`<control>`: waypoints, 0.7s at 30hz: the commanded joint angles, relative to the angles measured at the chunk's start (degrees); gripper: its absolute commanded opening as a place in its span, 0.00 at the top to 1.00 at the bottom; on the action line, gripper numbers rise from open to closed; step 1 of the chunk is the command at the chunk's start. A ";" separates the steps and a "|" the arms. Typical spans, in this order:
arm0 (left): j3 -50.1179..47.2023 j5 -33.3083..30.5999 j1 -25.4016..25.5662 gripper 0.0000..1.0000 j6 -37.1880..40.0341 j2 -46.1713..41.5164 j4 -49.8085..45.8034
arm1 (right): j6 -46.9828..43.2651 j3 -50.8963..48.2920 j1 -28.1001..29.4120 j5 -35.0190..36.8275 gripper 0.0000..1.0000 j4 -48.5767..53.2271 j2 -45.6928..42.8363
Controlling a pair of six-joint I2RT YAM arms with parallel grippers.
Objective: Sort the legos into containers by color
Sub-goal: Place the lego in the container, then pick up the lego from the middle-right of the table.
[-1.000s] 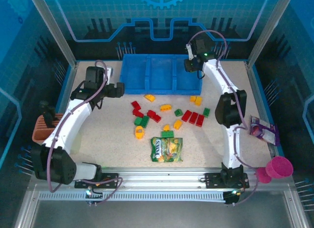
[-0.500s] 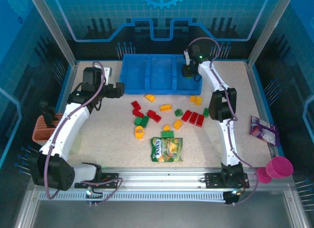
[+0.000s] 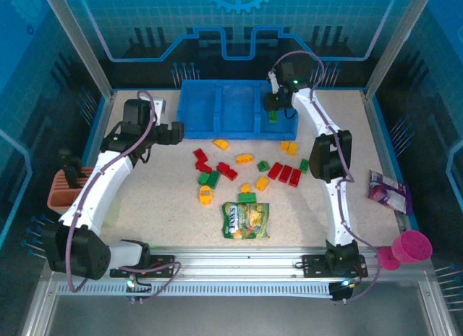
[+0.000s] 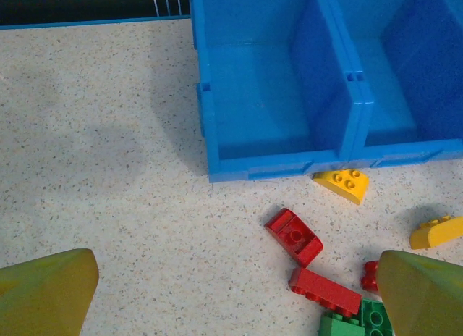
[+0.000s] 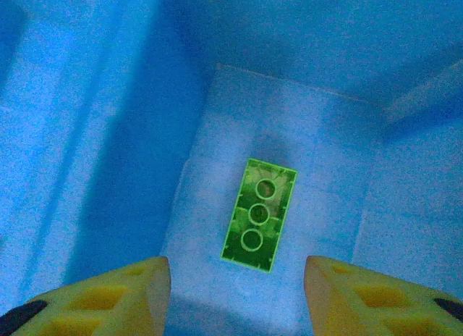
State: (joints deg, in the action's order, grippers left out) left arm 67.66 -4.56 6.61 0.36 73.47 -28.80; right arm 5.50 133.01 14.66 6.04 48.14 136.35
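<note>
- Close to the arm bases, a candy bag [image 3: 246,220] lies apart from the work. Beyond it the loose legos [image 3: 228,171], red, green and yellow-orange, are scattered mid-table, unsorted.
- Just past them, the left gripper [image 4: 231,296] hovers high over the table before the blue tray [image 3: 217,113], facing its left compartment [image 4: 268,111]. The jaws are spread wide and empty, and the arm bends forward and points rightward.
- Farthest out, the right gripper [image 5: 235,285] points slantwise down into the right compartment [image 5: 108,97], arm stretched long, wrist turned left.
- Its jaws stand parted, and a green lego [image 5: 258,214] sits free below them, underside up, touching neither finger.
- Judged step: dropping off a green piece. Next calls for lifting clear and reaching to another green one in the scatter.
</note>
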 commanded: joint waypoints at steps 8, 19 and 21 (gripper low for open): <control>-0.59 1.40 0.32 0.00 0.60 1.50 0.65 | 6.22 -41.54 1.87 3.16 0.49 -3.64 -33.50; -1.15 3.19 0.33 0.01 0.17 2.33 1.27 | 22.89 -73.54 3.75 -0.44 0.44 -2.23 -54.09; -1.41 3.62 0.33 0.00 0.08 2.29 1.55 | 23.72 -75.49 3.80 -1.61 0.43 -3.40 -54.27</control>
State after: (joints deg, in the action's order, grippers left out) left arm 67.22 -2.94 6.61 0.38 75.37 -28.01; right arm 24.53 59.51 17.82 6.57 46.19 83.53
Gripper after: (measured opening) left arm 0.994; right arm 0.564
